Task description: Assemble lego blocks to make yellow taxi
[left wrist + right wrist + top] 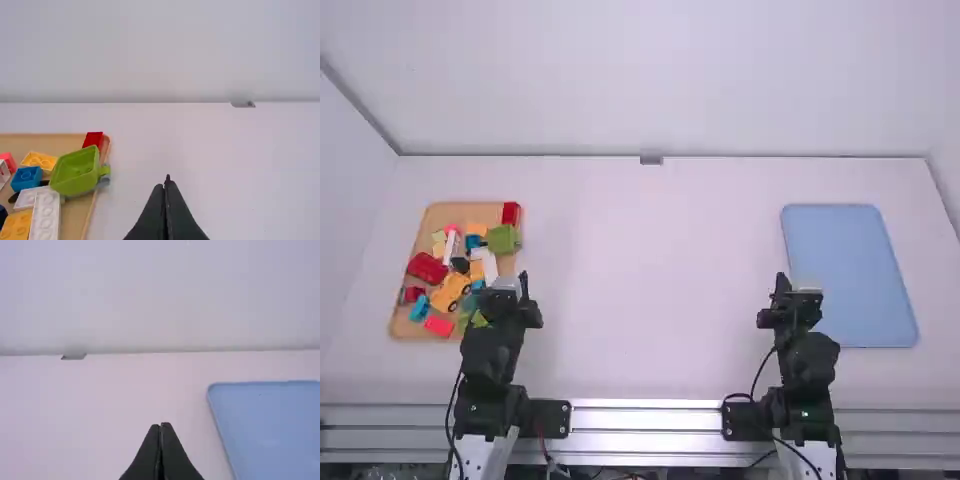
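The yellow car piece (449,292) lies among mixed blocks on the tan tray (395,325) at the left, the left gripper (524,278) just right of it and the right gripper (781,280) near the blue tray (855,260), both with fingers pressed together.

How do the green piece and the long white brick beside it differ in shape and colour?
The green piece is broad, while the long white brick is narrow. The green piece is hollow, with its open side up; the long white brick shows rows of round shapes on top. One is bright green, the other white. Both are on the tan tray.
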Robot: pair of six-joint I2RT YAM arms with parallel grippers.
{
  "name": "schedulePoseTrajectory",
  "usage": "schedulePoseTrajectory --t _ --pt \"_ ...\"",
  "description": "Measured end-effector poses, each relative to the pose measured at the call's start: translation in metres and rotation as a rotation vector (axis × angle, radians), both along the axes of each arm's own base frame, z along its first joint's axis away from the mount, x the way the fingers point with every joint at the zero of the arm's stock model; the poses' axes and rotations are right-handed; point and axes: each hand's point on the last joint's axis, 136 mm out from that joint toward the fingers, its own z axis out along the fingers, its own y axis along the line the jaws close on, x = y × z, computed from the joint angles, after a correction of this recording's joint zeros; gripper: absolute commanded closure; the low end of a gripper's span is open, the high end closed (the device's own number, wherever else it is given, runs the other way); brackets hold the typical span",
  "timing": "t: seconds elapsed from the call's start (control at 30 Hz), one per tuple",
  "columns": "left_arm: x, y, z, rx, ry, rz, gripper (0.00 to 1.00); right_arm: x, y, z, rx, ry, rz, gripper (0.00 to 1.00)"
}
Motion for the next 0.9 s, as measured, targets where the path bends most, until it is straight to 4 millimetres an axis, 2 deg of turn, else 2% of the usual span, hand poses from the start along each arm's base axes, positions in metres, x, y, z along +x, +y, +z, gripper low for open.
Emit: schedulePoseTrajectory --t 0.23,0.4,0.5,0.7,0.73,0.9 --pt "0.0 0.0 -0.001 -0.001 0.002 0.001 0.97 0.0 0.001 -0.001 -0.003 0.005 0.009 0.97" --pt "0.0 0.001 -0.007 -0.004 0.044 0.005 0.93 0.001 0.007 -0.01 -0.017 0.063 0.036 0.93" --pt "-0.001 0.002 -0.007 -0.01 0.074 0.013 0.9 0.002 0.012 -0.006 -0.028 0.089 0.057 0.9" --pt "-0.001 0.008 0.011 -0.03 0.115 0.053 0.81 0.009 0.028 0.03 -0.064 0.122 0.133 0.81" --pt "-0.001 0.008 0.011 -0.03 0.115 0.053 0.81 0.009 0.028 0.03 -0.064 0.122 0.133 0.81" --pt "-0.001 0.014 0.023 -0.07 0.174 0.096 0.72 0.023 0.052 0.064 -0.108 0.157 0.233 0.72"
